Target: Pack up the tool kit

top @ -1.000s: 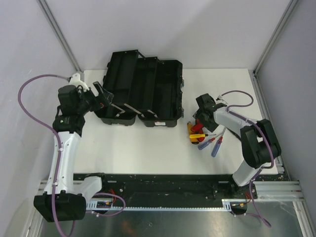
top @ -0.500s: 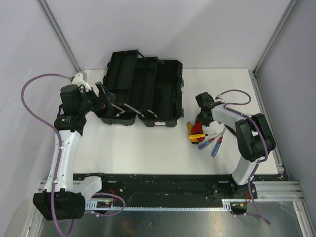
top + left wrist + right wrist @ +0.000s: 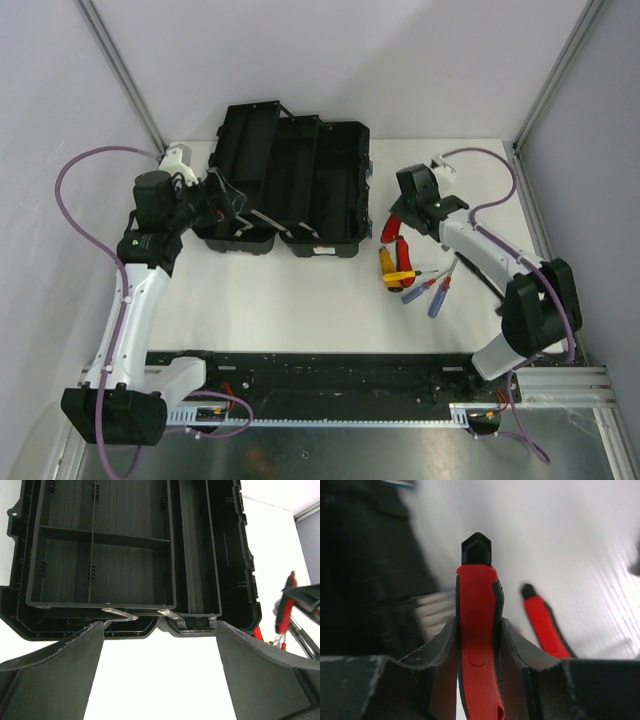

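2 right fingers (image 3: 437, 660) tight around smooth red pliers handle (image 3: 476, 630); left fingers (image 3: 50, 680) apart near ribbed black toolbox (image 3: 100, 555).

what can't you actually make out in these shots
- Right wrist view: red-handled tool's lower end hidden between the right gripper's fingers and cut by the frame; toolbox a dark blur.
- Top view: screwdrivers' tips too small to read.
- Left wrist view: toolbox's far side cut off by the top edge.
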